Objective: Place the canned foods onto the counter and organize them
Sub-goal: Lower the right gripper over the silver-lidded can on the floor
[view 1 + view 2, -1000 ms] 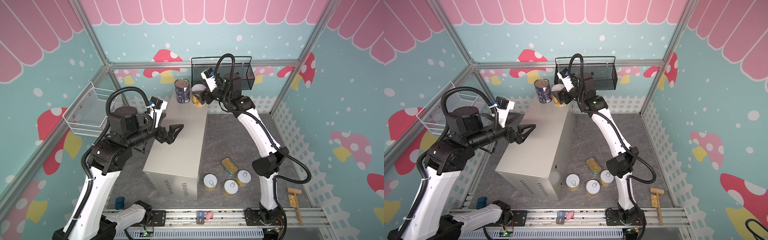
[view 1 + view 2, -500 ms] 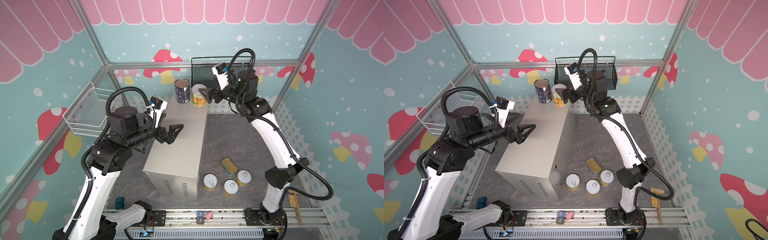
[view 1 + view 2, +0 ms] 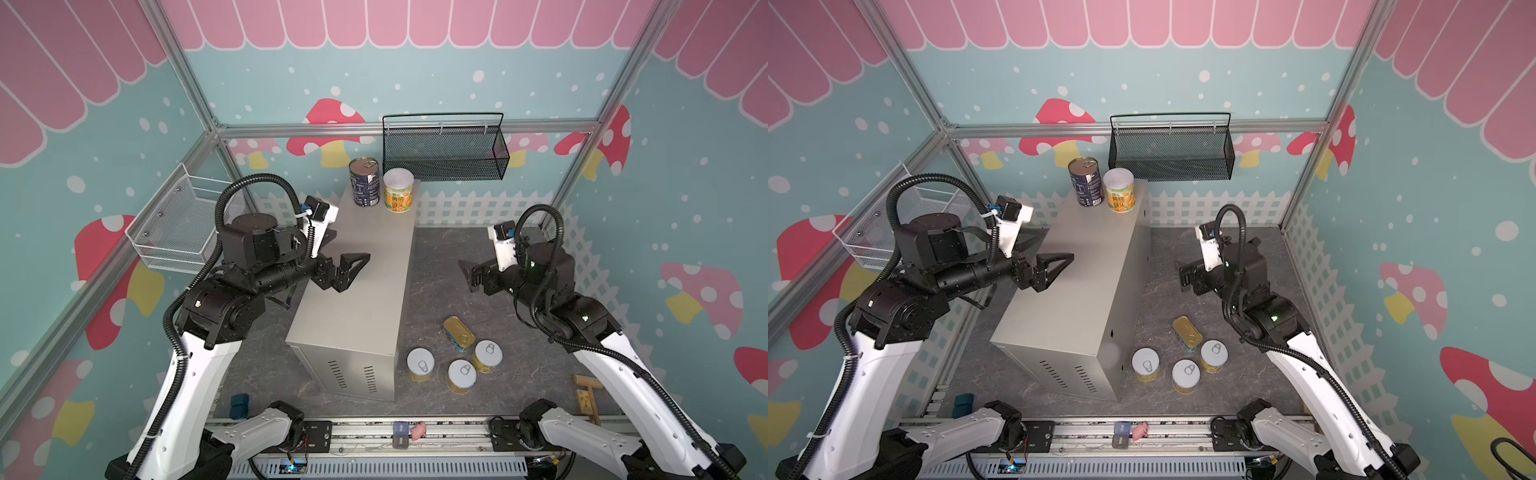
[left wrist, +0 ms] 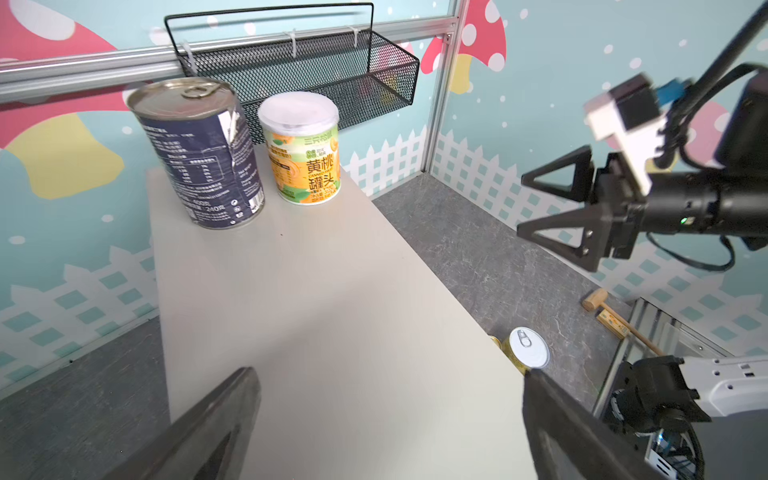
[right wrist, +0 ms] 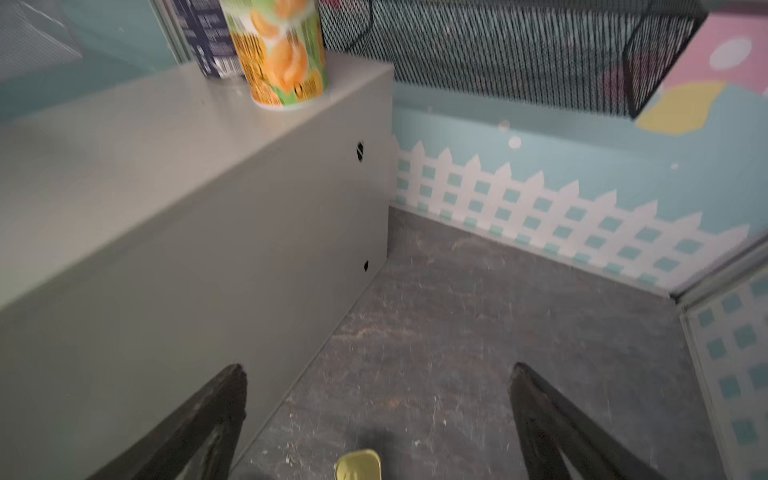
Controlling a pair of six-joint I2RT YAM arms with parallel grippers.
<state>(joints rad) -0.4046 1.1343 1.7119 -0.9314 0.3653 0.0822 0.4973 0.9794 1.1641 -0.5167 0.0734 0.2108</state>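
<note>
short yellow cans (image 3: 420, 365): 3 | navy can (image 3: 365, 183): 1 | white-lidded can (image 3: 398, 195): 1 | flat tin (image 3: 458, 331): 1

the left gripper (image 3: 352, 272) hangs level on the left side, pointing right, jaws spread wide and empty. the right gripper (image 3: 467, 277) faces it from the right, pointing left, jaws equally wide, holding nothing.

The tabletop (image 3: 374, 299) is a smooth, matt beige-grey metal box. The navy can (image 4: 203, 153) has a shiny metal lid and a creased paper label. The yellow can (image 4: 303, 149) has a white plastic lid and glossy label. The flat tin (image 3: 458, 331) has a glossy gold metal top. The floor (image 3: 449, 241) looks like matt grey stone. The wall basket (image 3: 444, 153) is black metal mesh.
</note>
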